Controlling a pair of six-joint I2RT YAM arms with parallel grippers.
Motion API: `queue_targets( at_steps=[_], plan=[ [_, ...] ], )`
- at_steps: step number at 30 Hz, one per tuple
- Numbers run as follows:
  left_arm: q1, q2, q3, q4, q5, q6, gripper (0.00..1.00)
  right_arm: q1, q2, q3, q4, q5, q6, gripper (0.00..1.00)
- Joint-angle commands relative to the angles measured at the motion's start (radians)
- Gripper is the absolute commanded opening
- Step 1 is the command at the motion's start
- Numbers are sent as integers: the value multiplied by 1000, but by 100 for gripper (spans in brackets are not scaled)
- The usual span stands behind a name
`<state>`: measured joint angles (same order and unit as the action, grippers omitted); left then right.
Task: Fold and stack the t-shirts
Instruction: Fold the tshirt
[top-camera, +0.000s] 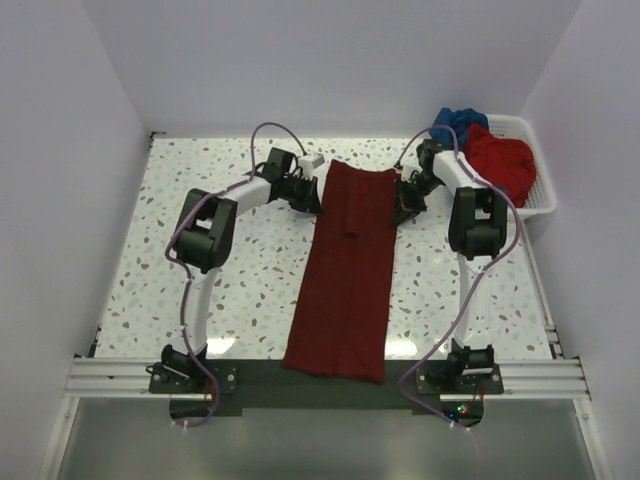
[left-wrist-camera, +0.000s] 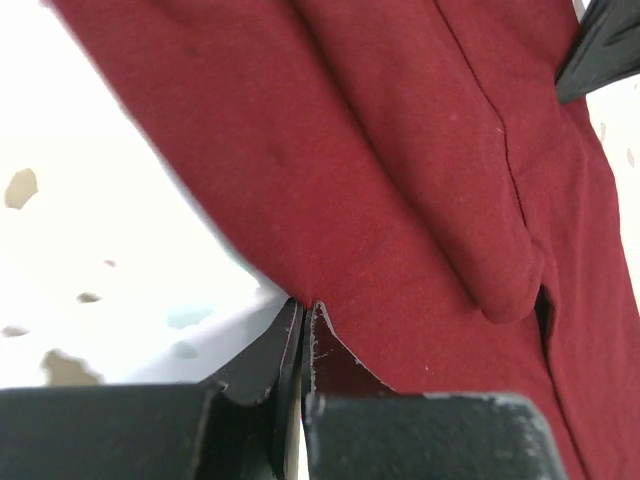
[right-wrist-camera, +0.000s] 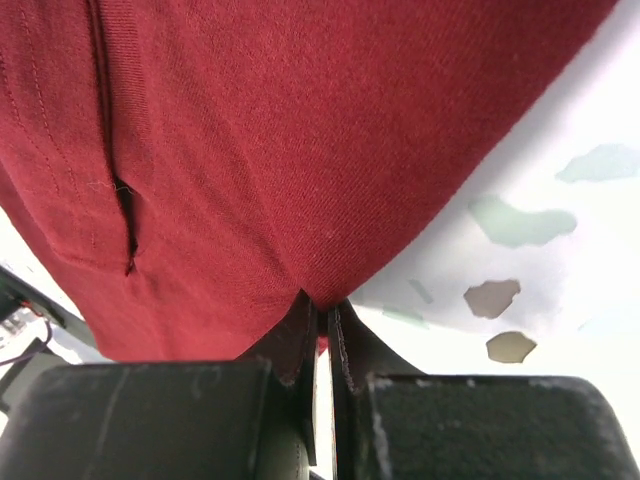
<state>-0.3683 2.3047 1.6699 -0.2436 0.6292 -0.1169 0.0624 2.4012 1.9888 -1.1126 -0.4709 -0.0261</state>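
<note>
Speckled white tabletop (top-camera: 230, 260) carries the dark maroon cloth t-shirt (top-camera: 345, 280) as a long strip running near to far, its near end lapping over the near edge. Near its far end the left gripper (left-wrist-camera: 305, 310) pinches the left side edge and the right gripper (right-wrist-camera: 320, 305) the right side edge, so the next move likely shifts the shirt a little farther back. Far right, a white slatted plastic basket (top-camera: 540, 190) holds a brighter red t-shirt (top-camera: 505, 160) and a blue t-shirt (top-camera: 458, 120).

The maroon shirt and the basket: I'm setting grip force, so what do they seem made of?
Maroon shirt: soft matte cloth, probably a cotton knit; fine weave, stitched seams and folds show up close. Basket: seemingly white moulded plastic, with thin slatted walls and a smooth rim.
</note>
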Motion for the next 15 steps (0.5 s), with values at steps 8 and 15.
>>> queue_targets(
  at_steps=[8,15],
  plan=[
    [72,-13,-75,73,-20,-40,0,42,85,165,25,113,-75,0],
    [127,-16,-75,43,-52,-29,0,111,167,286,65,147,-35,1]
  ],
)
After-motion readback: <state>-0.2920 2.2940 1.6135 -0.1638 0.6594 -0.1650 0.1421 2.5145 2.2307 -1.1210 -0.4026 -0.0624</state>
